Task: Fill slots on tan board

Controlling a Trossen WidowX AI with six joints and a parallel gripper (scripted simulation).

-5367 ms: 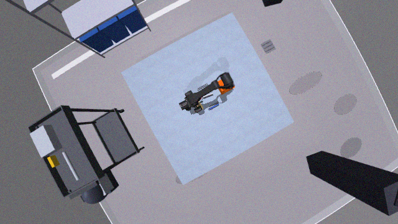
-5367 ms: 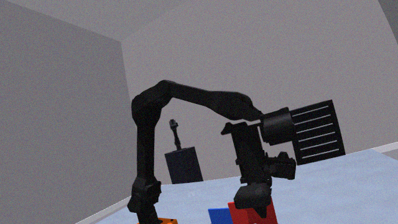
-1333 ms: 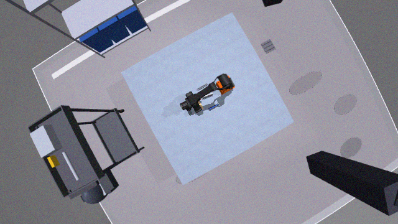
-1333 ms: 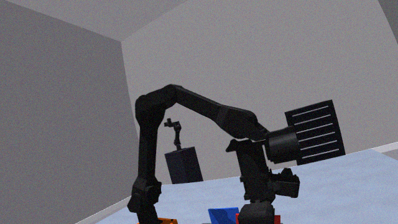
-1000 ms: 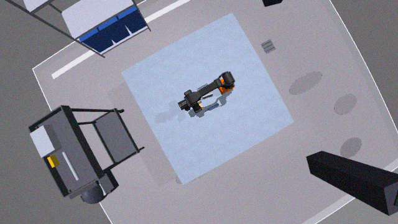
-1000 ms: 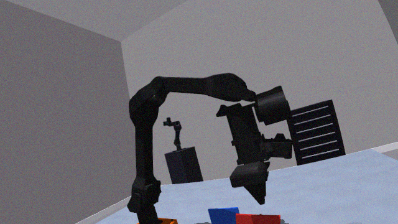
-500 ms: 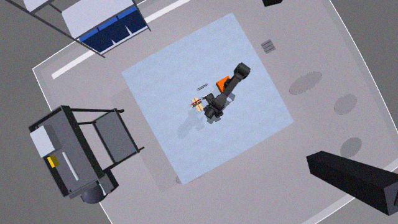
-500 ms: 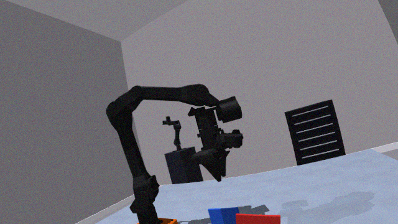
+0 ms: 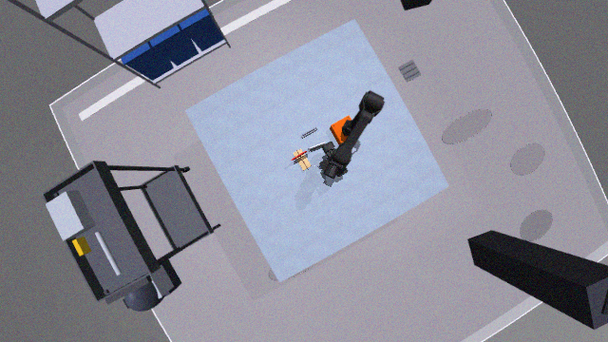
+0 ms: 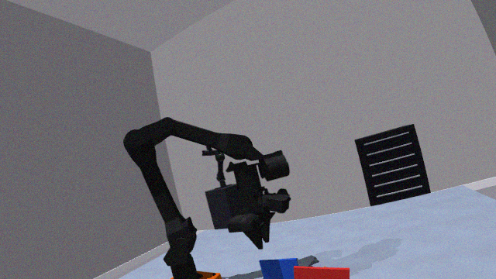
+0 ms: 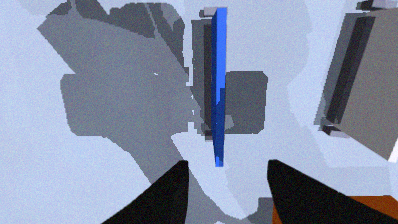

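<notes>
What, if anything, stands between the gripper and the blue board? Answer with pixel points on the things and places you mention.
Nothing visible: in the wrist view, the open gripper (image 10: 262, 245) (image 11: 227, 168) has only open space between its fingertips and the blue board (image 10: 278, 268) (image 11: 220, 65).

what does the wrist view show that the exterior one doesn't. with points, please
Only wrist: the blue board's holder (image 11: 207, 60) and a grey board (image 11: 375, 75) at the right edge.

Only exterior: the red board (image 10: 322, 273), the arm's long links (image 10: 198, 133) and a black slatted panel (image 10: 392, 164).

Both: the blue board (image 10: 288, 267) (image 11: 219, 85), the open pincer (image 10: 263, 245) (image 11: 227, 168), the orange base (image 10: 211, 276) (image 11: 380, 201) and the pale blue mat (image 10: 446, 232) (image 11: 280, 30).
</notes>
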